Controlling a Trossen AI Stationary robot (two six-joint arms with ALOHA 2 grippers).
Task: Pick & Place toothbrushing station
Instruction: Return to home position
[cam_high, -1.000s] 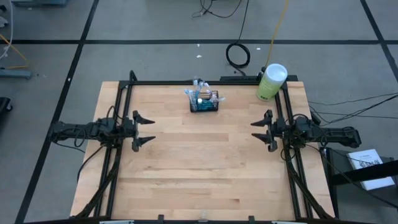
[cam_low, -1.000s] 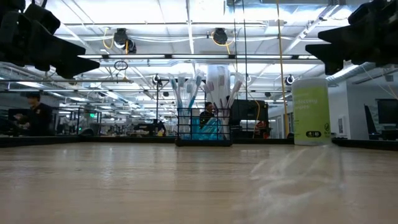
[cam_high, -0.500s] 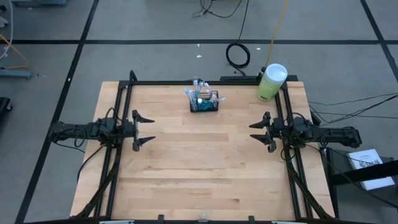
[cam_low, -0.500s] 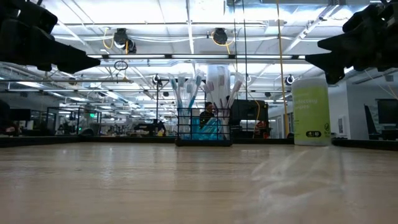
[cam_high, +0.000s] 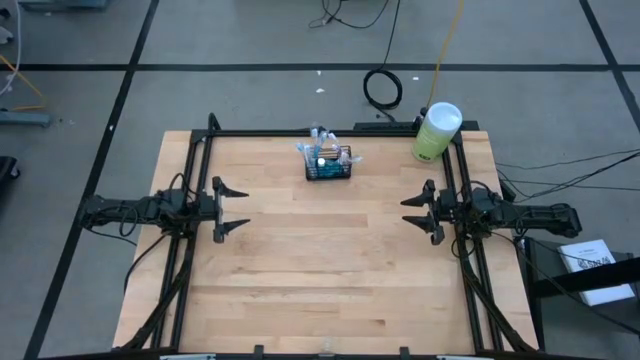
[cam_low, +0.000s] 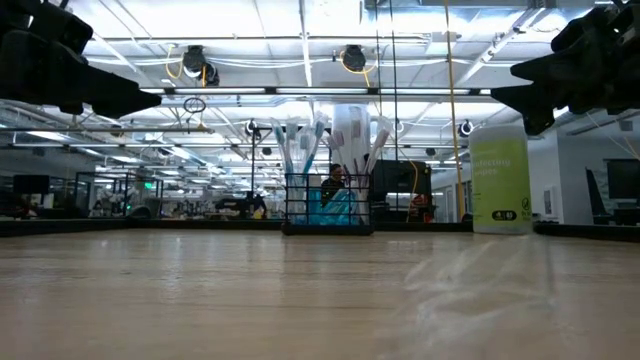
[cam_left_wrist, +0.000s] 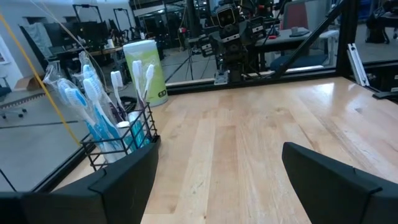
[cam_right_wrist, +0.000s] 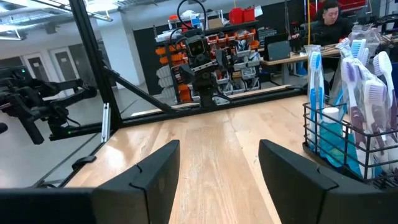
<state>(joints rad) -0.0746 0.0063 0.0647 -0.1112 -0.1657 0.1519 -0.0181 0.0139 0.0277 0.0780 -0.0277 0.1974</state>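
**Basket at upper centre, both arms at the sides with spread fingers**

In the high view the basket stands at the upper centre of the frame, close to the far edge of the table. Its long axis runs about left to right in the picture. Toothbrushes stand upright in it. The green cylinder is well apart from it, at the upper right corner of the table.

The left gripper is at the middle left of the frame and the right gripper at the middle right. Each one points toward the centre of the table. The basket lies up and inward from both, between them. The right gripper seems a little nearer, but from above the difference is small and I am not sure of it.

Both arms are folded back at the table sides, with the grippers held well above the table. The fingers of both are spread and hold nothing.

I judge this to be the rest pose, so the placing looks finished and only small settling may be left.
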